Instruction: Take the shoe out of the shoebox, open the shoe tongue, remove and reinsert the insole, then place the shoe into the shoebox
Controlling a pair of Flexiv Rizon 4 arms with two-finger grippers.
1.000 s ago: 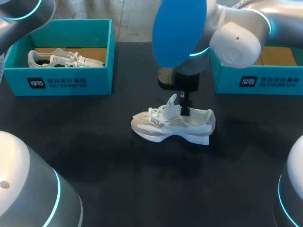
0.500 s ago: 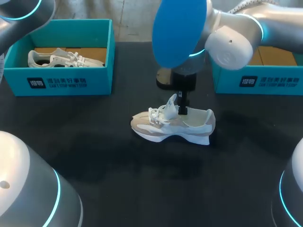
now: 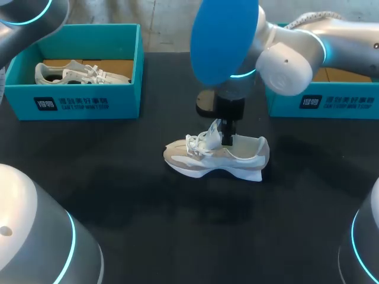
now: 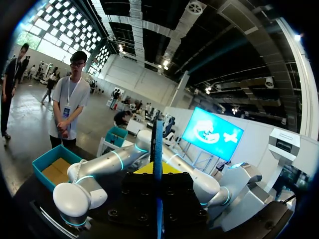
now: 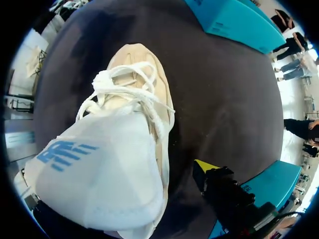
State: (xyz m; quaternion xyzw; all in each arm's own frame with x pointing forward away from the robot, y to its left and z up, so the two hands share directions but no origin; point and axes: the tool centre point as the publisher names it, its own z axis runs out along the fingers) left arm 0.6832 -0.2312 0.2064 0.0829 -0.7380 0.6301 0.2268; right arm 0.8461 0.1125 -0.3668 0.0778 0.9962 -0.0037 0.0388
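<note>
The step in hand looks to be the tongue. The shoe (image 3: 216, 157) stands on its sole on the table (image 3: 148, 231), out of the box, toe towards the left arm's side, and the right claw (image 3: 227, 136) is down at its opening. To do this well, I'd say the claw should draw the tongue (image 5: 99, 169) up and forward over the laces (image 5: 124, 94), slowly, until the mouth gapes wide enough to get at the insole. The shoe looks light and nothing pins it, so a hard tug would likely tip it or drag it across the table. A short pull along the shoe's length seems safer than a sideways one. The laces lie bunched just ahead of the tongue and could snag.

From above, the claw meets the shoe where the tongue joins the opening, with the heel cup just beside it on the right arm's side. In the wrist view the tongue stands raised right under the claw, and the toe points away ahead. The claw is not yet clamped on the tongue; it is still open and closing. The nearer box (image 3: 320, 97) sits well apart, behind the right arm.
</note>
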